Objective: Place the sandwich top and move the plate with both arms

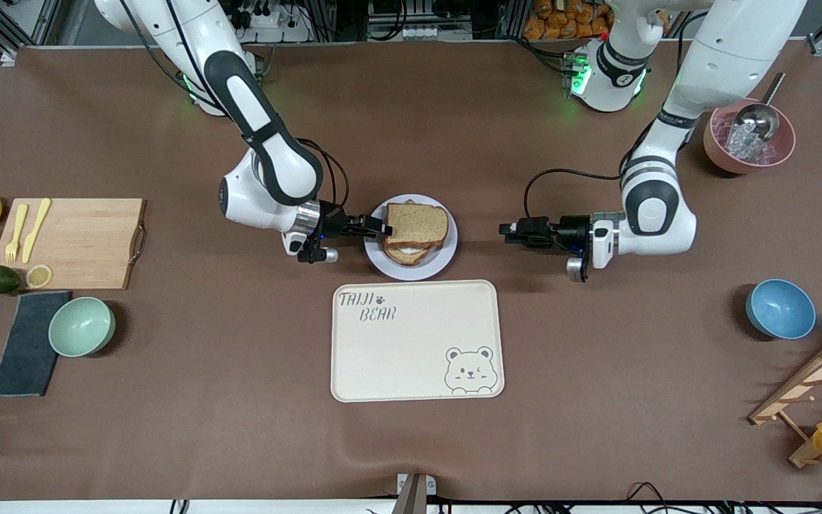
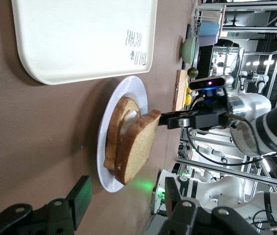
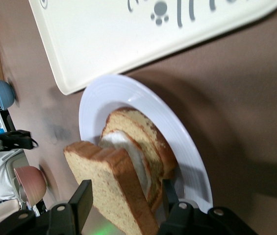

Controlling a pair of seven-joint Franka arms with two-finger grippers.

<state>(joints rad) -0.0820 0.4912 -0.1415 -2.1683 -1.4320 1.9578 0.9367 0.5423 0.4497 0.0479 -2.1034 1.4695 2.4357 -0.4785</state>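
Item: sandwich top (image 1: pixel 417 223), a plain brown slice, lying on the egg-bearing lower slice (image 1: pixel 408 253) on the plate (image 1: pixel 442 263); we note it sits skewed, one edge overhanging toward the right arm's end, which we judge to be the way it was laid down from that side. The plate rests on the brown table (image 1: pixel 240 428), just farther from the front camera than the cream bear tray (image 1: pixel 417 340), presumably its destination. Item: right gripper (image 1: pixel 375 229), low at the plate's rim; in its wrist view the fingers (image 3: pixel 82 203) stand spread, flanking the overhanging slice edge, and we see no pinch. Item: left gripper (image 1: pixel 507 231), well above bare table toward the left arm's end, well apart from the plate, fingers (image 2: pixel 79 200) spread and empty, aimed at the plate's free rim for a two-sided lift, we judge.
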